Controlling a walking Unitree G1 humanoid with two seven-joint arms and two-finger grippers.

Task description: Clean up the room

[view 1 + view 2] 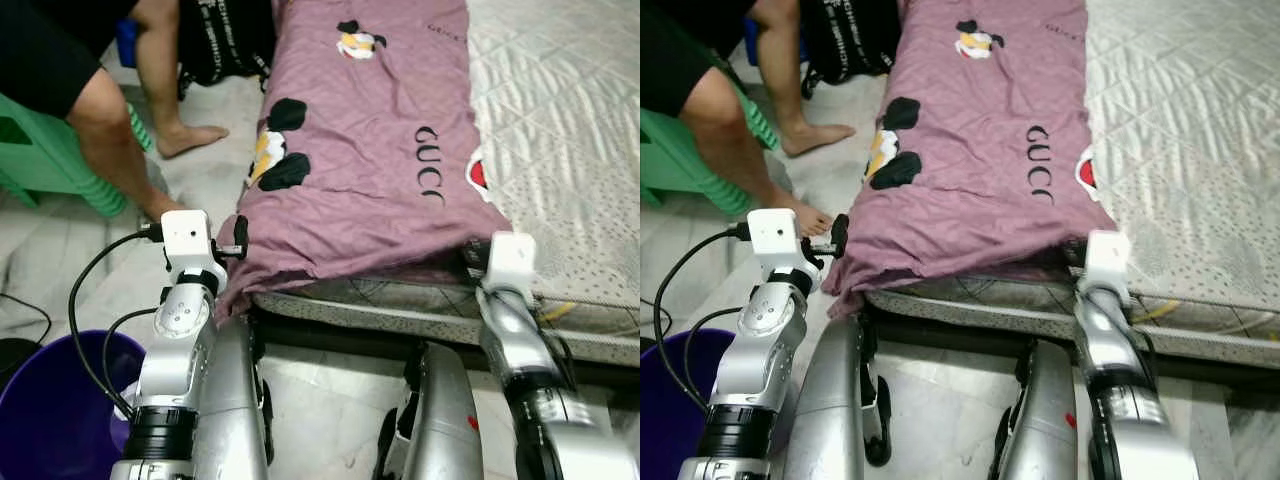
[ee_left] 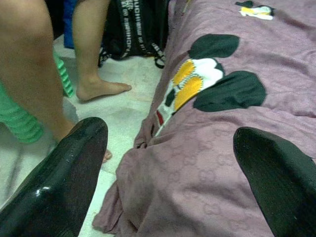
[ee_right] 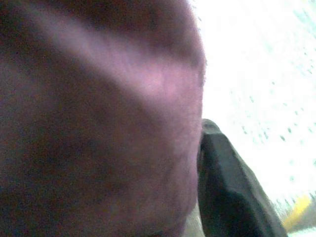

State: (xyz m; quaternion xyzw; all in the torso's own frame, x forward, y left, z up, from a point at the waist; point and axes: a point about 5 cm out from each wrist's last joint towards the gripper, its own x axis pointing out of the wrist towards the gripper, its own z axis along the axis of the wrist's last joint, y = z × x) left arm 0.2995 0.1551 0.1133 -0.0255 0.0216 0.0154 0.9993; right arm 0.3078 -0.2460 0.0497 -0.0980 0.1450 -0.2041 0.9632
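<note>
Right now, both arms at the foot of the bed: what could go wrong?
1. The left gripper is open at the purple blanket's corner; closing may pinch only a loose fold, which could slip.
2. A person's foot rests on the floor beside the bed; swinging the left arm outward could hit it.
3. The right wrist view is smothered in cloth, so its grip can't be confirmed.

One mauve cotton blanket (image 1: 370,150) printed with black lettering and cartoon patches — three patches show. One white quilted mattress (image 1: 570,130). One stack of green plastic stools (image 1: 45,160), one purple plastic bucket (image 1: 50,410), one black bag with white lettering (image 1: 225,40) — and two bare legs (image 1: 110,130) of one person.
</note>
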